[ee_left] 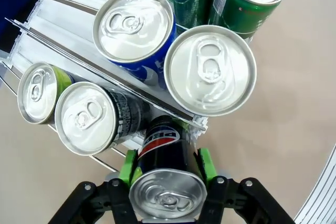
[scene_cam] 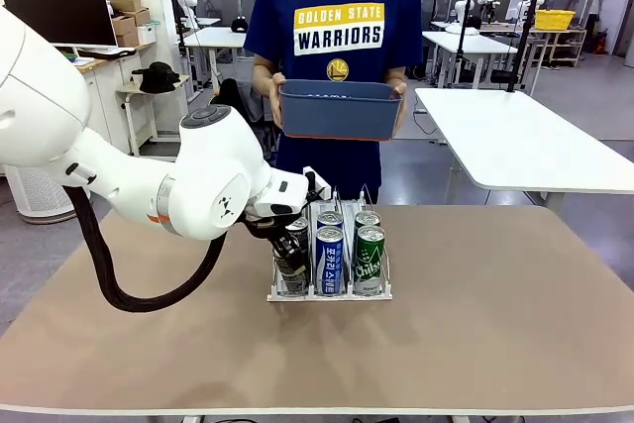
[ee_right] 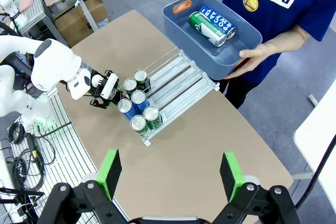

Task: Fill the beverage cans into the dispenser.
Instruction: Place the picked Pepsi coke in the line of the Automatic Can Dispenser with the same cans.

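Observation:
My left gripper (ee_left: 167, 167) is shut on a black beverage can (ee_left: 168, 195) with a silver top, green pads pressed on both sides. In the front view the left gripper (scene_cam: 285, 248) holds this can (scene_cam: 292, 274) upright at the front of the dispenser's (scene_cam: 327, 294) left lane. Behind it in that lane stand a dark grey can (ee_left: 86, 124) and a green-sided one (ee_left: 37, 92). Two blue cans (scene_cam: 329, 257) fill the middle lane and two green cans (scene_cam: 369, 260) the right lane. My right gripper (ee_right: 170, 174) hangs open high above the table.
A person at the far side holds a blue-grey bin (ee_right: 244, 43) above the table edge, with a green can (ee_right: 202, 24) and a blue-and-white can (ee_right: 218, 20) lying in it. The dispenser's far halves (ee_right: 184, 82) hold no cans. Bare tabletop (scene_cam: 495, 324) surrounds the rack.

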Controlling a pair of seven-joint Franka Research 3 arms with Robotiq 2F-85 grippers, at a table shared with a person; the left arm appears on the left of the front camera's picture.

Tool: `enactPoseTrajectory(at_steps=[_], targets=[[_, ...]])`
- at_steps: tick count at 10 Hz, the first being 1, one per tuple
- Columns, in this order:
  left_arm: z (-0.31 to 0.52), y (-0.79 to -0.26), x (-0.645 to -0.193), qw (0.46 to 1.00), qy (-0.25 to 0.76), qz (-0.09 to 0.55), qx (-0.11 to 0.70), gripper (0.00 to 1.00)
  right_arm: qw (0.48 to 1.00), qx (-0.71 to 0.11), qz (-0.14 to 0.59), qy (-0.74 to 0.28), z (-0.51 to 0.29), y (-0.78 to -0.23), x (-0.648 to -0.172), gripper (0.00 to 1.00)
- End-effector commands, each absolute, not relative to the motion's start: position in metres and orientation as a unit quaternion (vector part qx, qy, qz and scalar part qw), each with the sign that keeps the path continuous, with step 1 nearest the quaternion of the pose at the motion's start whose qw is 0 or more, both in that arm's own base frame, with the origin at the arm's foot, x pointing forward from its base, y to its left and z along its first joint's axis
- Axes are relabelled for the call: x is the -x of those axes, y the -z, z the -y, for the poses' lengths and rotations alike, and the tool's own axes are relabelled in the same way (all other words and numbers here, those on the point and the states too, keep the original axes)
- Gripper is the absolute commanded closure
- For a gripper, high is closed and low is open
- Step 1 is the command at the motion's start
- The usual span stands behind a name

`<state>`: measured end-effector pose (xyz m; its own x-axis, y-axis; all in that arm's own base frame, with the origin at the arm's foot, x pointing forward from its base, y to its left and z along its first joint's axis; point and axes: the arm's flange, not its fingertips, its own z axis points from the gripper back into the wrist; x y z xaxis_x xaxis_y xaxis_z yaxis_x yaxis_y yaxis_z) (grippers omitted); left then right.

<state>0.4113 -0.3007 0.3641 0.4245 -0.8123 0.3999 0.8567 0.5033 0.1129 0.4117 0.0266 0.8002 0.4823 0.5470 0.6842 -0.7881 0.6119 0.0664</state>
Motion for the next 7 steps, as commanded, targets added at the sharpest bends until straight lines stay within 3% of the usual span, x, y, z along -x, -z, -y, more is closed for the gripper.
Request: enactPoseTrajectory(at_steps=[1,6,7], targets=[[0.303,-0.363,-0.407,0.841,0.495,0.212,0.05,0.42,0.839,-0.19,0.318,-0.398,-0.027,-0.8,-0.411,0.0],[0.295,-0.372,-0.418,0.835,0.521,0.176,0.028,0.42,0.839,-0.19,0.318,-0.398,-0.027,-0.8,-0.411,0.0],[0.293,-0.375,-0.42,0.834,0.524,0.17,0.03,0.31,0.839,-0.19,0.318,-0.398,-0.027,-0.8,-0.411,0.0]])
